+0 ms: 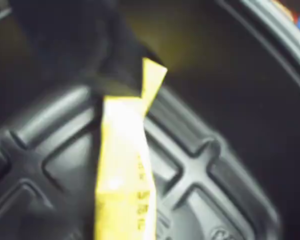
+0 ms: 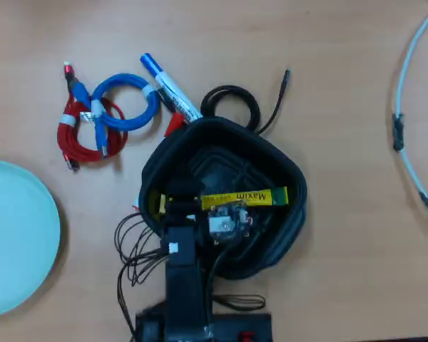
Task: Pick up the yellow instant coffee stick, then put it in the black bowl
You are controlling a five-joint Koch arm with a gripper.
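One yellow instant coffee stick (image 2: pixel 244 197) is seen lying across the inside of the black bowl (image 2: pixel 285 228) in the overhead view, stretched sideways with "Maxim" readable upside down and its green end toward the right edge of the bowl, partly hidden by the arm. The gripper (image 2: pixel 192 203) is parked over the bowl's left half, right above the other end of the stick. Whether the stick is pinched or already let go honestly can't be told; the jaws are buried under the motor and wires from above.

From the wrist view, the stick (image 1: pixel 124 170) is shown running up the middle of the frame over the bowl's ridged square bottom (image 1: pixel 200 165), with its crimped tip bent off to the right. The dark gripper (image 1: pixel 121 90) is blurred just at the top of the stick, too unclear to say whether it's holding it.

Outside the bowl, a blue-and-white marker (image 2: pixel 167 89), coiled red cable (image 2: pixel 85 132), blue cable (image 2: pixel 128 103) and black cable (image 2: pixel 235 103) are scattered on the wooden table (image 2: pixel 342 107). A pale blue plate (image 2: pixel 14 235) is parked at the left edge.
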